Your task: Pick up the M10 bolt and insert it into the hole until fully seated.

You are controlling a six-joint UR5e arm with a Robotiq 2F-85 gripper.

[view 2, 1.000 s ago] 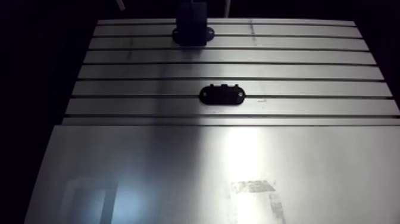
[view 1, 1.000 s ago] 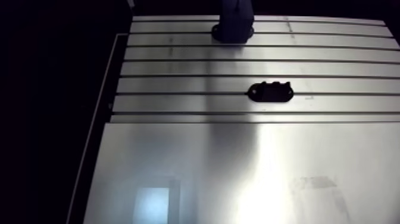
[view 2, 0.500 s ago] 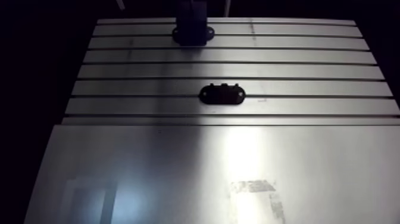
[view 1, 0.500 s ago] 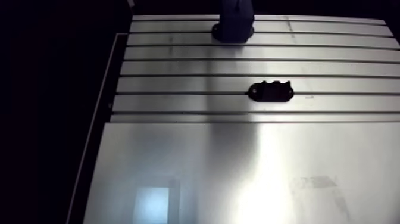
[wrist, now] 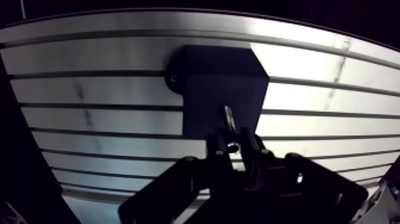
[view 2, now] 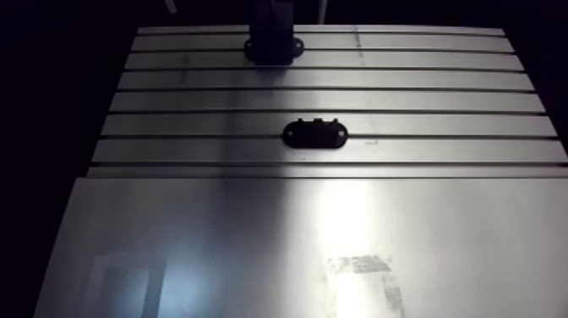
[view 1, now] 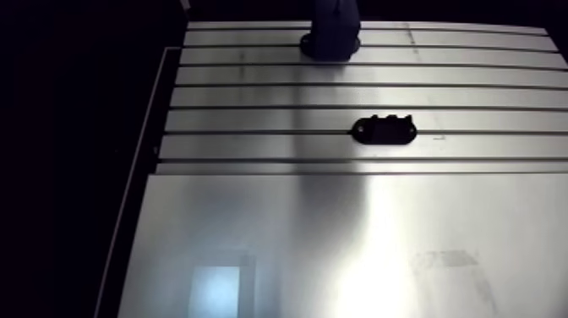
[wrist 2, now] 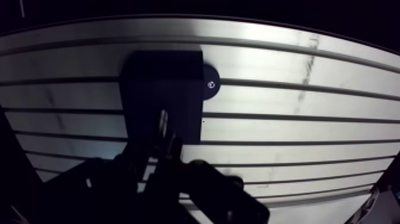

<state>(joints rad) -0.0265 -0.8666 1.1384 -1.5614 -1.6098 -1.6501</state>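
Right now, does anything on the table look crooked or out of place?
Nothing stands out. The gripper holds the bolt over the dark block, and the small black fixture lies parallel to the slots of the table.

Your worktop is pale silver-grey, ruled with thin dark parallel slot lines across the upper half of the arm view. The lower half is a plain, unlined silver sheet with a whitish glare patch at lower centre-right. At the frame's centre you have a matt black oval piece, and at top centre a black block. In the wrist view the bolt shows dull grey with a bright glint, and the gripper is black all over.
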